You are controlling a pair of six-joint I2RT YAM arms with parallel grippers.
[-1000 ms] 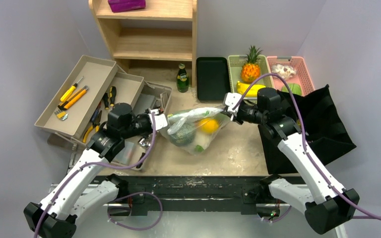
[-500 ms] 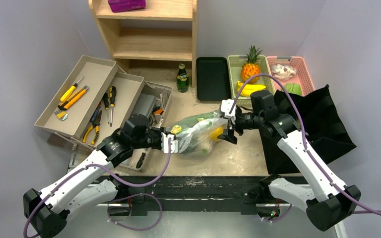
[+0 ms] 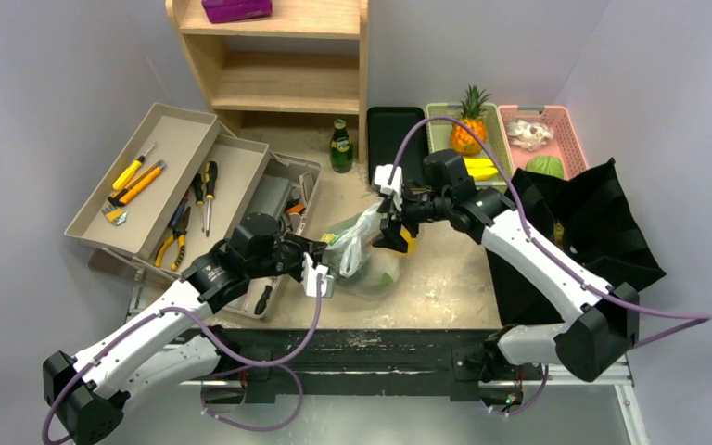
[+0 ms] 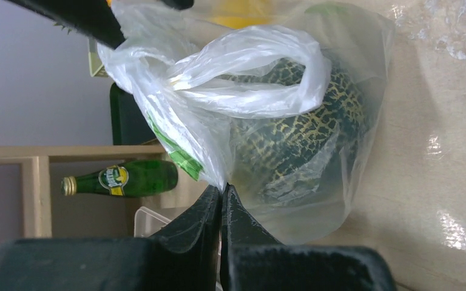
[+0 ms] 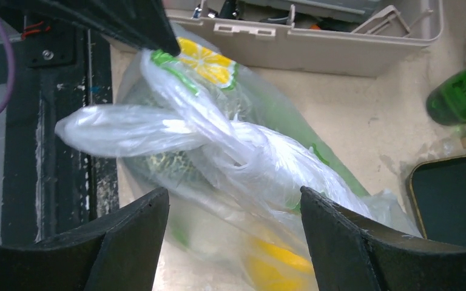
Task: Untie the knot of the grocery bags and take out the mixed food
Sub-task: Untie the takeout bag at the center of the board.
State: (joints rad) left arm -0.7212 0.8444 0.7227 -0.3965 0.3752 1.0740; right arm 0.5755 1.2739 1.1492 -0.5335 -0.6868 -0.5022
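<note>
Room right of the plastic bag [image 3: 368,255]
Tool trays [image 3: 238,172] crowd its left; bare bench [image 3: 445,278] separates it from the black cloth bag [image 3: 603,232].

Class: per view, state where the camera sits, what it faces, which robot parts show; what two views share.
Top external: above the bases, facing down at the table; both arms show.
Left wrist: faces the plastic bag; shut end effector pinches it.
Right wrist: faces the knot; open fingers show.
Wrist views share the green bottle.
</note>
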